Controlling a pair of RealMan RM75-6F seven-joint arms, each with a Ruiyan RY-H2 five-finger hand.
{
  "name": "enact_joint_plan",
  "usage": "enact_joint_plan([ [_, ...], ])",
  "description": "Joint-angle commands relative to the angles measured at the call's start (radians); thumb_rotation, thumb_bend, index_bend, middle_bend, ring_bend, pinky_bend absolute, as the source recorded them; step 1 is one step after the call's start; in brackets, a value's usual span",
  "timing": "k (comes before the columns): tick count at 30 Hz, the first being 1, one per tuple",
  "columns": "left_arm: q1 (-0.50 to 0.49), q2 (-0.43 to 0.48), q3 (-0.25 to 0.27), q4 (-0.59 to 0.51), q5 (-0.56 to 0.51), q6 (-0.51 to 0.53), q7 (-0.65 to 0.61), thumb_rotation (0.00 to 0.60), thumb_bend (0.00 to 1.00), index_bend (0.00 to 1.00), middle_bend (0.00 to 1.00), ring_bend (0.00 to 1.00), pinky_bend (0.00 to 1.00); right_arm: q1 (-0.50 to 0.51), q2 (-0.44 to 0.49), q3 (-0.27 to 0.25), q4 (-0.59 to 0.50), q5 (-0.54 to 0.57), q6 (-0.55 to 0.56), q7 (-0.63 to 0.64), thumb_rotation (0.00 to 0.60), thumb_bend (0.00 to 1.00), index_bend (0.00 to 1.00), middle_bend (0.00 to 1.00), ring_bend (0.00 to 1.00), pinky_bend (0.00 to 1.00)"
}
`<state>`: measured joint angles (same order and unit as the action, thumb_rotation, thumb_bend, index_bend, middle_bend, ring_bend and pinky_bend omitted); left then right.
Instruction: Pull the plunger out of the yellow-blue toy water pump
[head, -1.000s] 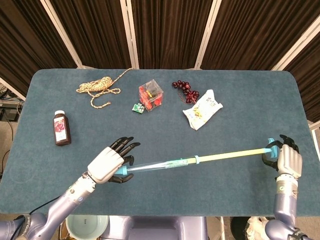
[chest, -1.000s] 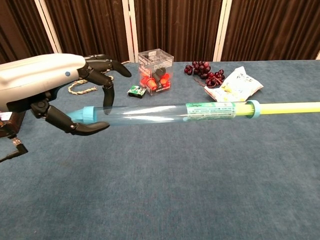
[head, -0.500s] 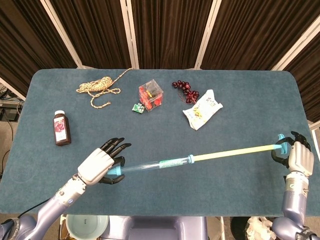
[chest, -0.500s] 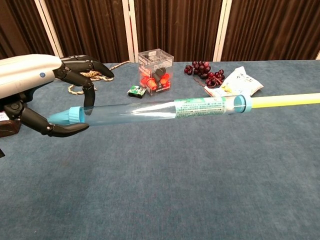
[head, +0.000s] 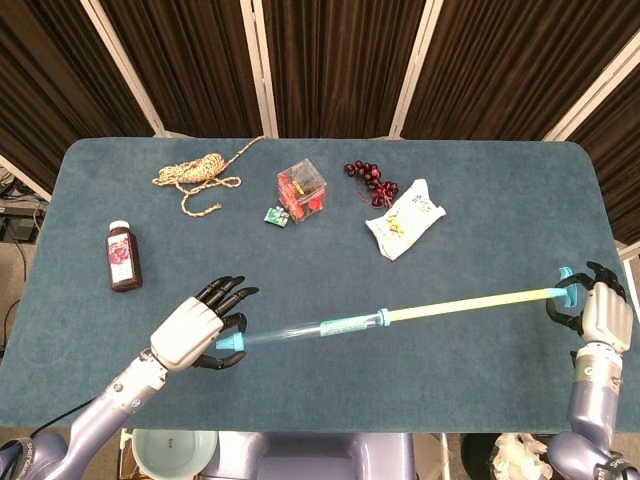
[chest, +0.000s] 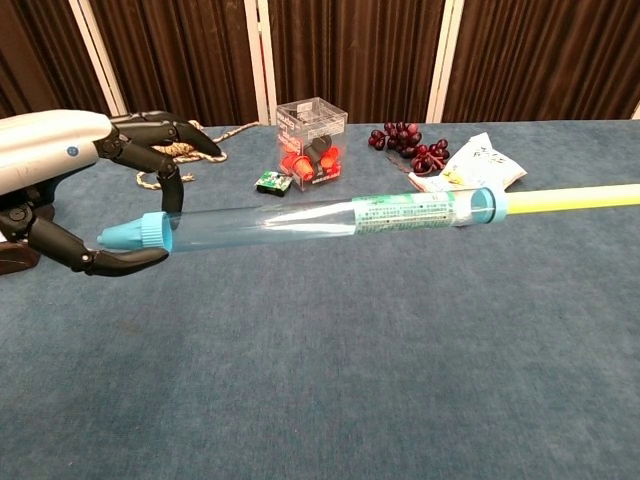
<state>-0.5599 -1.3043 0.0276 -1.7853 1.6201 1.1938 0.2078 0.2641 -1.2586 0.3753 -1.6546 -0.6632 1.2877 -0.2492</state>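
The toy water pump has a clear blue barrel (head: 300, 331) (chest: 300, 219) with a blue nozzle cap, held off the table. My left hand (head: 197, 331) (chest: 75, 185) grips the barrel at its nozzle end, fingers curled around it. A long yellow plunger rod (head: 470, 300) (chest: 575, 198) sticks far out of the barrel's right end toward the table's right edge. My right hand (head: 598, 318) holds the rod's blue handle there; the chest view does not show this hand.
On the teal table (head: 480, 200) lie a coiled rope (head: 200, 172), a dark juice bottle (head: 123, 255), a clear box with red toys (head: 302, 189), a small green packet (head: 276, 216), dark grapes (head: 371, 182) and a snack bag (head: 404, 218). A bowl (head: 170, 450) sits below the front edge.
The two hands have moved apart. The barrel slid left with my left hand and the rod drew further out to the right, the right hand reaching toward the table's right edge.
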Motion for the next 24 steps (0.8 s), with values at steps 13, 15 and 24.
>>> enact_joint_plan([
  [13, 0.012, 0.001, -0.002, 0.006, 0.001, -0.008, -0.003, 0.6, 0.38, 0.62, 0.1, 0.01, 0.11, 0.0, 0.007, 0.0, 0.007, 0.018, -0.007, 0.016, 0.6, 0.41, 0.67, 0.14, 0.06, 0.09],
  [15, 0.014, 0.0, -0.002, 0.006, 0.002, -0.008, -0.002, 0.6, 0.33, 0.55, 0.09, 0.01, 0.11, -0.001, 0.01, -0.002, 0.006, 0.017, -0.009, 0.018, 0.6, 0.4, 0.54, 0.12, 0.06, 0.09],
  [24, 0.021, 0.011, -0.002, -0.014, -0.023, -0.029, -0.001, 0.6, 0.21, 0.29, 0.06, 0.0, 0.1, -0.001, 0.022, -0.028, -0.002, -0.008, -0.031, 0.018, 0.6, 0.34, 0.25, 0.04, 0.04, 0.06],
])
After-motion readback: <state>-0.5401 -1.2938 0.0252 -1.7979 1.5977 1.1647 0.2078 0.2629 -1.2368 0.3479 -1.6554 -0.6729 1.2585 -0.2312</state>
